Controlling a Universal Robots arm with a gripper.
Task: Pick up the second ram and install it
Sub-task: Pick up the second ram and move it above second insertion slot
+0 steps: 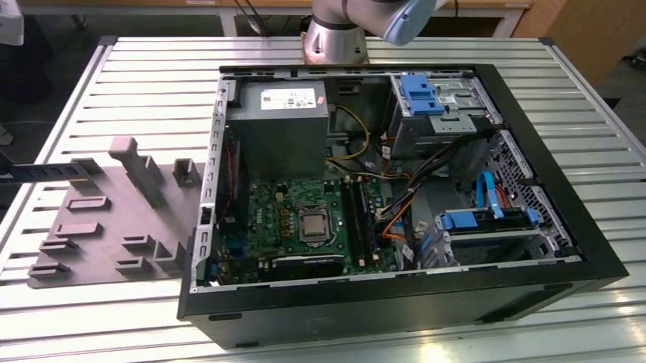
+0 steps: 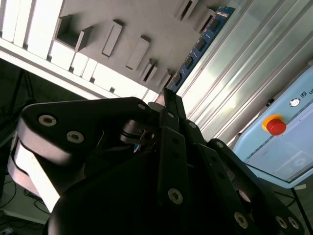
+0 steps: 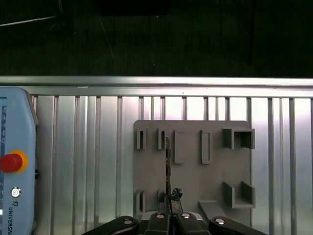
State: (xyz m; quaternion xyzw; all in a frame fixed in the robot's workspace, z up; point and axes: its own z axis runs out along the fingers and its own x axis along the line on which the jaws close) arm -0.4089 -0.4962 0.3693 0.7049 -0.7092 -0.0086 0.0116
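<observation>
The second ram [image 1: 51,171] is a long thin blue stick with dark chips. It is held on edge in my gripper, in the air by the side of the grey fixture plate [image 1: 111,227], at the exterior view's left. In the first wrist view the ram [image 3: 167,166] shows edge-on between my fingers [image 3: 169,208]. In the second wrist view the blue ram [image 2: 198,46] reaches out past my fingertips [image 2: 167,97]. My gripper hangs high above the table, fingers shut together on the ram.
The open computer case [image 1: 565,227] holds the green motherboard [image 1: 293,204], long black slots [image 1: 355,215], a grey power-supply box [image 1: 277,125] and blue drive bays [image 1: 424,94]. A light-blue pendant with a red button [image 3: 12,161] lies on the slatted table [image 1: 151,83].
</observation>
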